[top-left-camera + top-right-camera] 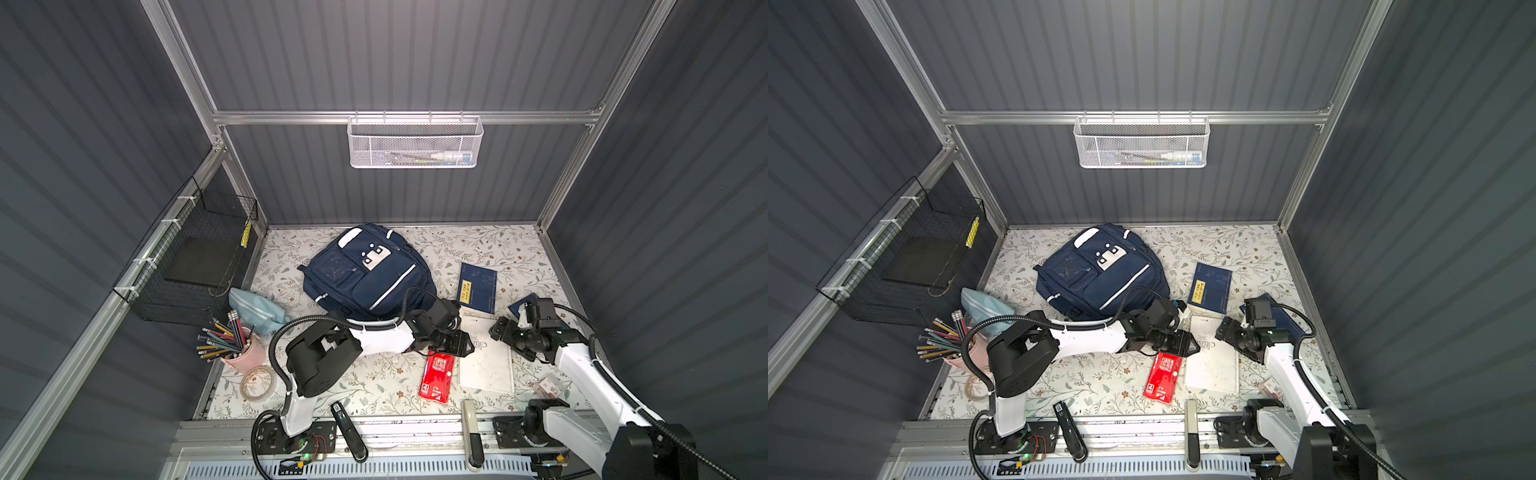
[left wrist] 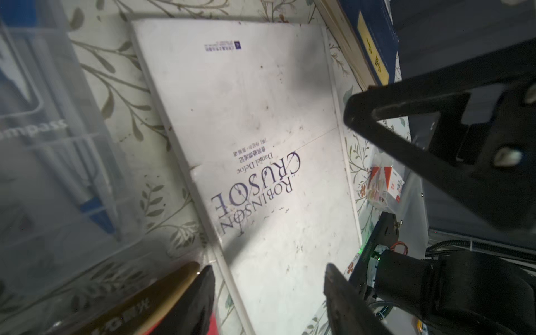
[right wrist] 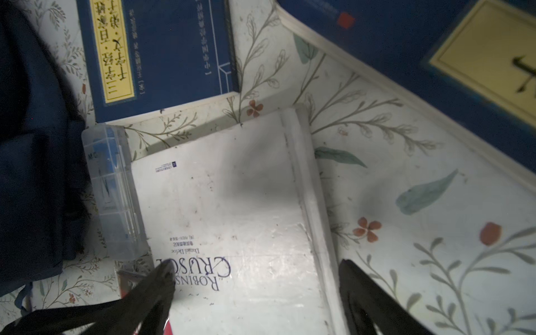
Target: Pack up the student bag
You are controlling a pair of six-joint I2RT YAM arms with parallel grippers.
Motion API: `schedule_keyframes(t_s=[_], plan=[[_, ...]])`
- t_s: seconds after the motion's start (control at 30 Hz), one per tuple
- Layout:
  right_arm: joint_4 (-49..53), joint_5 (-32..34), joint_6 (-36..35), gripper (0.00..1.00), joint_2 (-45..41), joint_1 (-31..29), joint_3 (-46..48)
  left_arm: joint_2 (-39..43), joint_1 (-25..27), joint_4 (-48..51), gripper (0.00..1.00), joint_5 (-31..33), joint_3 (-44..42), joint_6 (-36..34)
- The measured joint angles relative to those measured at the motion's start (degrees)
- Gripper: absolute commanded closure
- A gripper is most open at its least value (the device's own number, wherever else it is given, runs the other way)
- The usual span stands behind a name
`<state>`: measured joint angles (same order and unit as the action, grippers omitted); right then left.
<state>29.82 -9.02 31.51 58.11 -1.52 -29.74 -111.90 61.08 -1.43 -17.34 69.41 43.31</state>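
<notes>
A robot test cell: grey ribbed wall panels [image 1: 399, 54] in an aluminium frame [image 1: 291, 117] enclose a floral tabletop [image 1: 498, 249]. A white mesh basket [image 1: 413, 143] hangs at twelve o'clock, a black wire basket [image 1: 187, 266] at nine, and two arms [image 1: 382, 336] are bolted at six.

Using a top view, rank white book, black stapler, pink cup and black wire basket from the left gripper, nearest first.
1. White book, beneath the left gripper.
2. Black stapler, front edge.
3. Pink cup, far left.
4. Black wire basket, left wall.
</notes>
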Motion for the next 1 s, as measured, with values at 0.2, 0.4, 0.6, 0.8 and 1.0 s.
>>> schedule_keyframes(t_s=[0.2,0.4,0.6,0.8,1.0], plan=[[-0.13,0.02,-0.02,0.15,2.12,0.04,0.48,-4.33,0.11,0.33,0.33,1.20,2.82,-0.07],[-1.51,-1.38,-0.61,0.16,5.62,0.35,0.50,-6.93,0.24,-1.03,0.34,2.32,5.44,-0.15],[-9.55,-5.40,-0.85,0.19,6.14,2.62,3.45,-7.10,-0.37,-2.45,0.36,2.45,4.79,0.92],[-19.85,-9.33,0.11,0.30,0.98,4.15,9.60,-7.10,-1.66,-3.61,0.45,3.72,4.17,1.60],[-27.63,-15.13,1.49,0.40,-0.31,7.87,12.20,-7.13,-2.03,-3.63,0.46,4.79,4.09,2.34]])
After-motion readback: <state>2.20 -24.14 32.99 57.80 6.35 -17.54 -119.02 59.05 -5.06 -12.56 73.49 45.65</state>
